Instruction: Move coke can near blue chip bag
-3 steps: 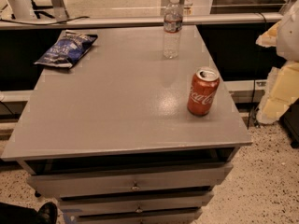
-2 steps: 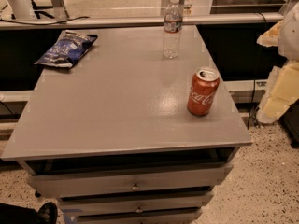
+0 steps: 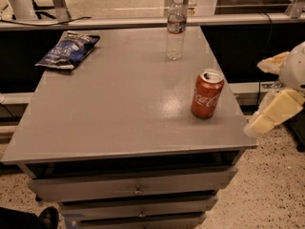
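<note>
Coke can: upright on grey tabletop, silver top up, script facing front, by the right edge.

Blue chip bag: lying flat, well apart from can, far-left diag. across the surface.

Water bottle: upright, behind can and slightly left of it, not touching.

End effector: cream-coloured, off the tabletop, to the right of can at approx. the same height, clear of it. Wide or narrow: wide.

Drawers: stacked below can level, under the top.
</note>
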You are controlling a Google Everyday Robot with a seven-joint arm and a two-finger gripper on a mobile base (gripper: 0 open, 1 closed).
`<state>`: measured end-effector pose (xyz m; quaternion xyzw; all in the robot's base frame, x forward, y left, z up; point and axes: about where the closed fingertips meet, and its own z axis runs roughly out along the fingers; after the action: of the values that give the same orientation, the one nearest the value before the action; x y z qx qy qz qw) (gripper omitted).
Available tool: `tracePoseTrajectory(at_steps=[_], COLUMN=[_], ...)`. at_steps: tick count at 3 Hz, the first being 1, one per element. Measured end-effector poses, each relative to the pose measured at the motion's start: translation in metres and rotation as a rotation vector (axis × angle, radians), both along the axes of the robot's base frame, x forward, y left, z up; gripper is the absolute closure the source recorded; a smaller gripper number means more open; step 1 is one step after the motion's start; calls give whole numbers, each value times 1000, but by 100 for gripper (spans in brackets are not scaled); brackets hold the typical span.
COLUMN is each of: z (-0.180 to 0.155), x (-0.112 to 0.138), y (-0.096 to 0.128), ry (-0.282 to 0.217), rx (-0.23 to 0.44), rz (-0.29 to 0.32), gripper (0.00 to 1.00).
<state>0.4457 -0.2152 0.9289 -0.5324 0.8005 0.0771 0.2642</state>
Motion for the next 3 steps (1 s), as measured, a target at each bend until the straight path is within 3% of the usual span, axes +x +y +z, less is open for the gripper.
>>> tracePoseTrajectory(at_steps=[2,3], z=[-34,-41], x=[40,54], y=[28,50], ry=[-108,-157], rx=[377,531], rz=[-51,-57], gripper=[0,0])
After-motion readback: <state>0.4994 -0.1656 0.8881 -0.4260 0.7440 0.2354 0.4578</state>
